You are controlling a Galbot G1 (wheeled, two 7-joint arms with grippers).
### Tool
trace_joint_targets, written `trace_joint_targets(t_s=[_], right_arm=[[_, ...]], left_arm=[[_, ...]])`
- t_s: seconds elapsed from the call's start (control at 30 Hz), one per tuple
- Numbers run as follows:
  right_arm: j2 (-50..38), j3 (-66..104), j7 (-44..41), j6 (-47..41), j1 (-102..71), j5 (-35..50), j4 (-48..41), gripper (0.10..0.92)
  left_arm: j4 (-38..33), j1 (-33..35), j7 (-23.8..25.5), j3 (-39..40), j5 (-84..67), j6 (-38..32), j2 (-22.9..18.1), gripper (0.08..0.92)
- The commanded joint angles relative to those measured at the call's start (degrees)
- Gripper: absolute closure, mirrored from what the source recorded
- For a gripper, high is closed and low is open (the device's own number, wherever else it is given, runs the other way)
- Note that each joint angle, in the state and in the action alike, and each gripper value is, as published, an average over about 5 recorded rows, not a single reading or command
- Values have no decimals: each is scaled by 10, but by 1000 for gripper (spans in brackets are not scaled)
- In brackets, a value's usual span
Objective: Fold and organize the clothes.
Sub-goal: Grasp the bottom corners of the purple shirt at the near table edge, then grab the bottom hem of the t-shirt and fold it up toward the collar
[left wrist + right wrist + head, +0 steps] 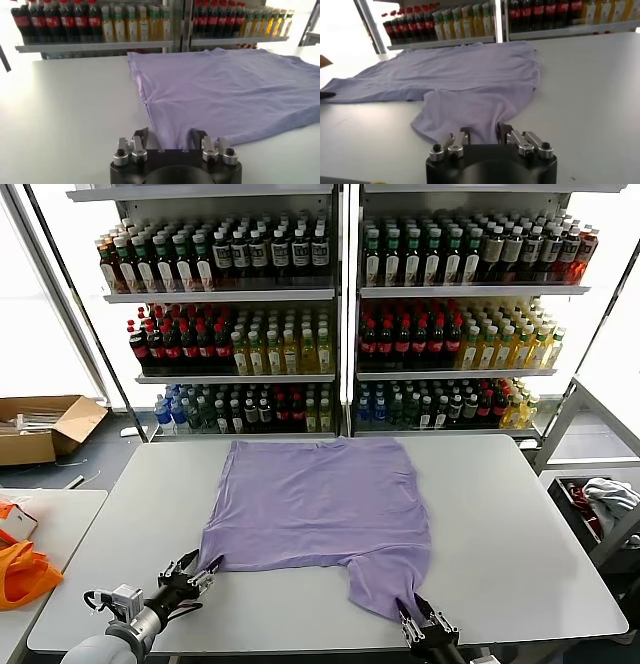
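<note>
- The thin lavender short-sleeved T-shirt [315,504] lies spread flat on the white table [520,554], plain side up.
- Left tool [197,576]: positioned at the shirt's near-left corner, fingers half-closed around the fabric edge; a firm pinch cannot be confirmed.
- Right tool [420,625]: pinching the hem of the near-right sleeve flap.
- Recommended: confirm both grips hold a single fabric layer, then lift both tools evenly, preventing wrinkles.

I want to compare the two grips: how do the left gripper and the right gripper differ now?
The left gripper is at the near left corner of the T-shirt; the right gripper is at the flap that sticks out toward the near right table edge. The left fingers stand wider apart; the right ones pinch closer. Both have fabric between their fingers.
</note>
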Motion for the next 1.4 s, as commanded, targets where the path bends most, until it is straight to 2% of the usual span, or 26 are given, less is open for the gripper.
trace_joint_targets(t_s=[0.03, 0.13, 0.43, 0.73, 1.03, 1.23, 1.4], right_arm=[[2, -5, 3, -3, 0, -1, -3, 868], [1, -3, 1, -2, 0, -1, 0, 915], [-14, 12, -37, 34, -15, -4, 15, 919], [-38, 57, -121, 137, -73, -3, 72, 919], [-55, 101, -144, 163, -157, 11, 123, 919], [-60, 138, -152, 183, -216, 25, 145, 919], [-68, 161, -158, 193, -240, 57, 155, 919]], left_arm=[[9, -4, 1, 6, 1, 4, 0, 604], [4, 4, 5, 6, 5, 2, 1, 682], [-35, 26, 10, -5, 15, 0, -5, 901], [-100, 69, 12, -46, 46, -8, -25, 907], [-172, 139, 11, -109, 52, -3, -50, 907], [-217, 232, 17, -162, 52, -7, -38, 907], [-233, 271, 29, -184, 52, -7, -26, 907]])
